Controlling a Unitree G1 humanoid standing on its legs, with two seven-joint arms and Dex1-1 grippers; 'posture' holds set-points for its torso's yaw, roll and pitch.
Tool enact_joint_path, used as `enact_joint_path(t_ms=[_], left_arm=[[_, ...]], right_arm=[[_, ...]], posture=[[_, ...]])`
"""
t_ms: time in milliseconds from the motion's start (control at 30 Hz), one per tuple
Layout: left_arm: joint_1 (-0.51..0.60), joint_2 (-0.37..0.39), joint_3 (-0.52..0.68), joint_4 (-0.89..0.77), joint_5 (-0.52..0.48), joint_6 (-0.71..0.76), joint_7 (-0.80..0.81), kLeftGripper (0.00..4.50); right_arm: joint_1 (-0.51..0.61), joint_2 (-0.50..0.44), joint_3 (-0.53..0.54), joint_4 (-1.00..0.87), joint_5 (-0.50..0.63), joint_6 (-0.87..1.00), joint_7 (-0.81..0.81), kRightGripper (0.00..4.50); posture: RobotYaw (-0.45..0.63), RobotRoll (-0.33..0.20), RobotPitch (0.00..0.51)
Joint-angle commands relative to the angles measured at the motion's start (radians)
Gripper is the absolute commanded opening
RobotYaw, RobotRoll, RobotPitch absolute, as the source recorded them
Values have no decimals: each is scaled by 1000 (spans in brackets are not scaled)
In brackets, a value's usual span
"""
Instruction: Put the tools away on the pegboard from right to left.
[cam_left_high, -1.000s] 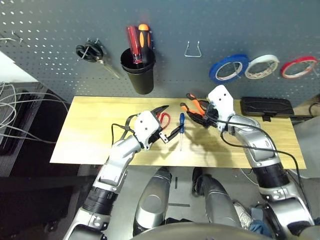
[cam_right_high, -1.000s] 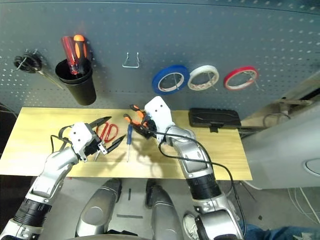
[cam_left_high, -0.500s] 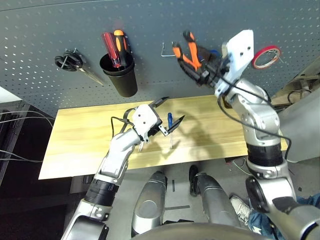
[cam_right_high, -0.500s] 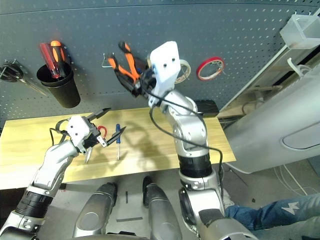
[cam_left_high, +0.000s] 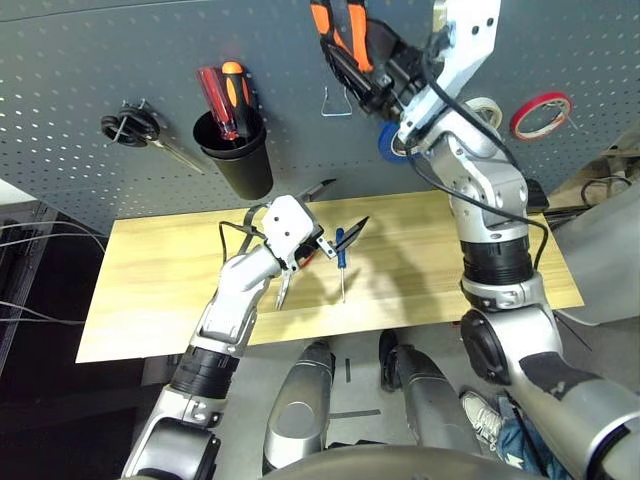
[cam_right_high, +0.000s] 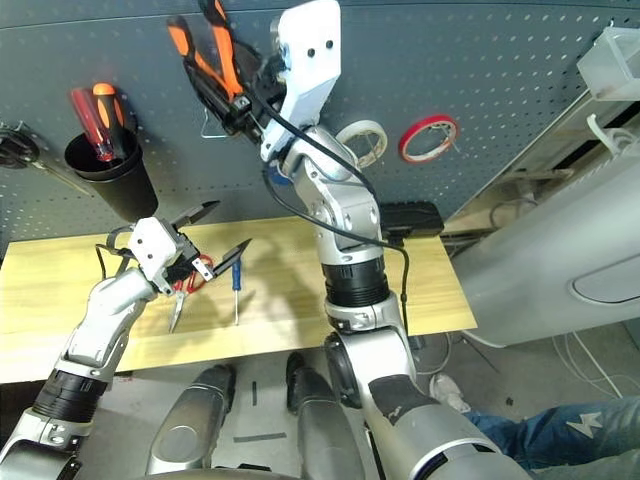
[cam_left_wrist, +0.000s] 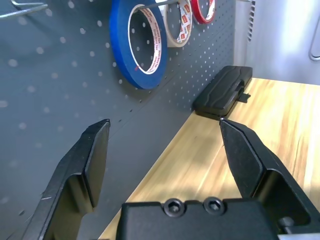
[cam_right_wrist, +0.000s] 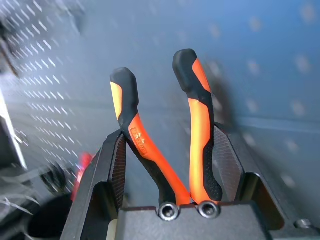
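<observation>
Seen from the right wrist: orange-and-black pliers (cam_right_wrist: 165, 130) upright between the two black fingers (cam_right_wrist: 116, 170), handles splayed upward, both pads pressed against the handles, so the right gripper (cam_left_high: 372, 88) grips the pliers. Behind, blurred dark pegboard (cam_right_wrist: 260, 65). Seen from the left wrist: left gripper (cam_left_wrist: 165, 145) with fingers spread wide and nothing between them; beyond, a blue tape roll (cam_left_wrist: 140, 45), a white tape roll (cam_left_wrist: 179, 22) and a red tape roll (cam_left_wrist: 205, 10) hung in a row on the pegboard, plus a black case (cam_left_wrist: 222, 92) lying on the wooden table (cam_left_wrist: 270, 130) against the board.

From the head views: pliers at the top centre of the frame, raised in front of the pegboard just above a bare wire hook (cam_left_high: 337, 103), handles upward and cropped by the frame's top edge. Small blue-handled screwdriver (cam_left_high: 340, 255) on the table at centre, shaft toward the near edge. Red-handled scissors (cam_right_high: 183, 290) also on the table, partly hidden under the left gripper, blades toward the near edge. Black cup (cam_left_high: 236, 155) at upper left holding a red and an orange-handled driver; black-handled scissors (cam_left_high: 135, 130) hung further left.

Against one second earlier: pliers then low over the table, now lifted high to the board. Left gripper much as before, wide open over the scissors.
</observation>
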Motion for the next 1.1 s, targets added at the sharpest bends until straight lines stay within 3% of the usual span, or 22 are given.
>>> enact_joint_path(t_ms=[33, 667, 1100], left_arm=[[25, 5, 2, -6, 12, -1, 7, 4500], [44, -2, -5, -19, 17, -4, 38, 4500], [85, 3, -9, -65, 20, 15, 47, 4500]], right_arm=[[-35, 11, -7, 12, 30, -34, 2, 2914], [-103, 47, -2, 372, -41, -408, 17, 2914], [-93, 66, 3, 548, -68, -557, 36, 2914]], posture=[[268, 0, 201], [286, 0, 222], [308, 0, 245]])
